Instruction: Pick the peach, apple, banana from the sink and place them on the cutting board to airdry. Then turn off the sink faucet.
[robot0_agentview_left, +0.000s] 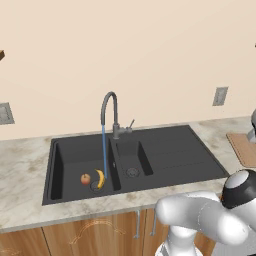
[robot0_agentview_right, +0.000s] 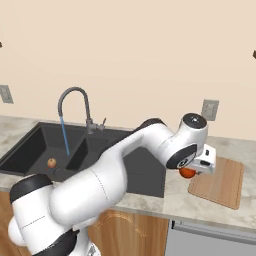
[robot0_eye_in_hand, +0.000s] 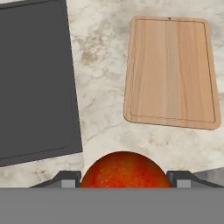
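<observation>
A red-orange fruit (robot0_eye_in_hand: 124, 169), finely speckled and paling to yellow near its crown, is seen between dark grey fingertips (robot0_eye_in_hand: 65, 179). The cutting board (robot0_eye_in_hand: 171, 72) is shown in light brown wood grain, edged by a paler rim. The counter (robot0_eye_in_hand: 103, 65) is mottled in beige and grey marble. The sink (robot0_agentview_left: 165, 150) is rendered matte black. A yellow banana (robot0_agentview_left: 100, 178) is spotted beside a small reddish fruit (robot0_agentview_left: 85, 178), under a thin blue stream (robot0_agentview_left: 104, 150) from the dark grey sink faucet (robot0_agentview_left: 111, 107).
</observation>
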